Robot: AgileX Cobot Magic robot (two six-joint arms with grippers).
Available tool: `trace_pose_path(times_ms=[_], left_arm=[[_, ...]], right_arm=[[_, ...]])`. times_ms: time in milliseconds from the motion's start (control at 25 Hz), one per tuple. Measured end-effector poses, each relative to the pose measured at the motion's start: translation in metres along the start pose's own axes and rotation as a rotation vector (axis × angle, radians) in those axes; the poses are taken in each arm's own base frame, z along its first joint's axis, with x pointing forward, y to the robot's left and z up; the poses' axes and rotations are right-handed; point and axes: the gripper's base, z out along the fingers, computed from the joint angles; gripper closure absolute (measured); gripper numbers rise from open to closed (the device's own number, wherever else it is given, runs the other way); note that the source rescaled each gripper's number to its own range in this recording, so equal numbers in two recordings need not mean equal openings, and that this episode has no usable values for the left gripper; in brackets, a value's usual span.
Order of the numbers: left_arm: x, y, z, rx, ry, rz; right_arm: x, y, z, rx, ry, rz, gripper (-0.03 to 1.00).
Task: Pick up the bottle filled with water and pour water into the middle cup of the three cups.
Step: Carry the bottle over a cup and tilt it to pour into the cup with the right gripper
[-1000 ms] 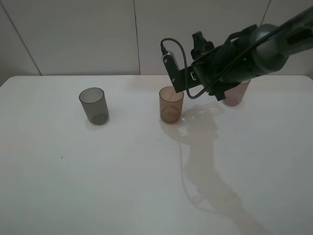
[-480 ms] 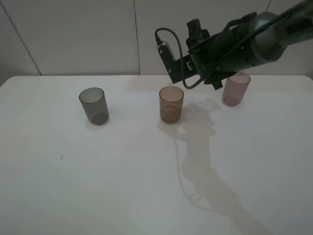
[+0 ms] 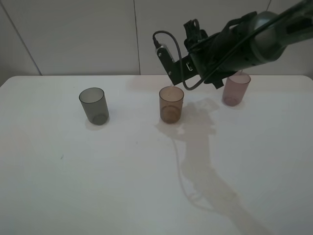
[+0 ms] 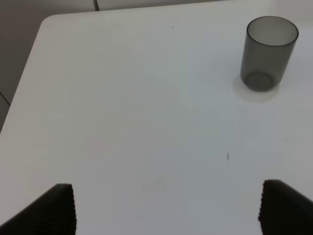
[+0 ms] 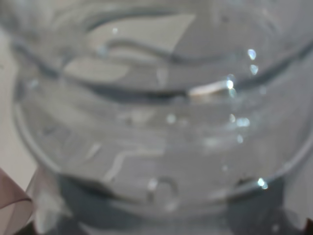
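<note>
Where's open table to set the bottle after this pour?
Bare: the gap between the grey cup and the orange cup, and all the table in front of them. Crowded: between orange cup and the pink cup, where the right arm holds the bottle.

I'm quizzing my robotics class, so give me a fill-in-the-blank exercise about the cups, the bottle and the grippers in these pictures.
1. The orange cup stands ___ the grey cup and the pink cup.
2. The bottle fills the ___ wrist view.
3. The left gripper, with the grey cup in its view, is ___.

Missing words: between; right; open.
</note>
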Motion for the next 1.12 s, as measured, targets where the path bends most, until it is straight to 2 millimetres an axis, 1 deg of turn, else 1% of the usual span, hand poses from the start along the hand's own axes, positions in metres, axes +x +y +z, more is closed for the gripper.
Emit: trace_pose_path(times_ms=[520, 1120], left_arm=[[0.0000, 0.0000, 0.0000, 0.000, 0.000, 0.000], [0.0000, 0.0000, 0.0000, 0.000, 0.000, 0.000]], right_arm=[[-0.0003, 0.0001, 0.0000, 0.000, -0.003, -0.080, 0.96], [-0.0019, -0.0001, 0.0000, 0.001, -0.020, -0.090, 0.96]])
